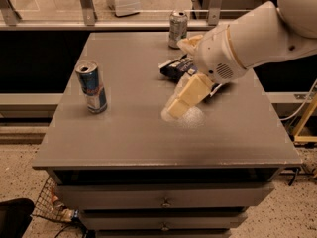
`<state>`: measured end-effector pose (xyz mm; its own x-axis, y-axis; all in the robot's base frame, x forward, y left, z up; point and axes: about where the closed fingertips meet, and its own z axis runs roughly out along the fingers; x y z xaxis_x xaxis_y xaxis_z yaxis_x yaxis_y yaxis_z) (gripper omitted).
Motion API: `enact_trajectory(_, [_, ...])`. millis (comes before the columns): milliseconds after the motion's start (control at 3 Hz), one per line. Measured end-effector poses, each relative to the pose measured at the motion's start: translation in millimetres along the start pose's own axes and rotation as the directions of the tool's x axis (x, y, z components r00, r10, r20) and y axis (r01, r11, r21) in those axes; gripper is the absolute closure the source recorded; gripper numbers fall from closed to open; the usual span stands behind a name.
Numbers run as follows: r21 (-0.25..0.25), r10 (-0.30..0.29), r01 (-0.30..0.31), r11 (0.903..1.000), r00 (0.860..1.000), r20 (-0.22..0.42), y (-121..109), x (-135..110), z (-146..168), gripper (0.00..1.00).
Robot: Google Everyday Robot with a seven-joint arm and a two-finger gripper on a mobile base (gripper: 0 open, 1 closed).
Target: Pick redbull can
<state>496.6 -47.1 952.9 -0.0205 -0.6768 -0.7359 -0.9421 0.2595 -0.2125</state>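
Observation:
The redbull can (pixel 92 87) is a tall slim blue-and-silver can with a red mark. It stands upright on the left part of the grey table (pixel 129 138). My gripper (pixel 183 100) hangs over the middle of the table at the end of the white arm (pixel 247 41), pointing down and left. It is well to the right of the can and holds nothing that shows.
A shorter silver-and-green can (pixel 178 29) stands at the table's far edge. A dark snack bag (pixel 176 67) lies right behind the gripper. A glass railing runs behind the table. Drawers are below the front edge, and a wire basket (pixel 49 207) sits on the floor at lower left.

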Motion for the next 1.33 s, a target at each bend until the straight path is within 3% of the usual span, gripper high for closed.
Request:
enact_trajectory(333, [0.008,0.001,-0.002,1.0000,0.995,0.098,-11.9,-17.9,33.7,0.00])
enact_trajectory(667, [0.028,0.003,-0.009,0.9996,0.975,0.222,-26.2,-43.2,70.6,0.00])
enact_trajectory(1000, [0.037,0.002,-0.016,0.9992,0.939,0.344,-36.3,-66.2,103.5,0.00])
enact_trajectory(1333, [0.024,0.061,-0.082,0.9964,0.884,0.463,-30.4,-77.8,142.4,0.00])
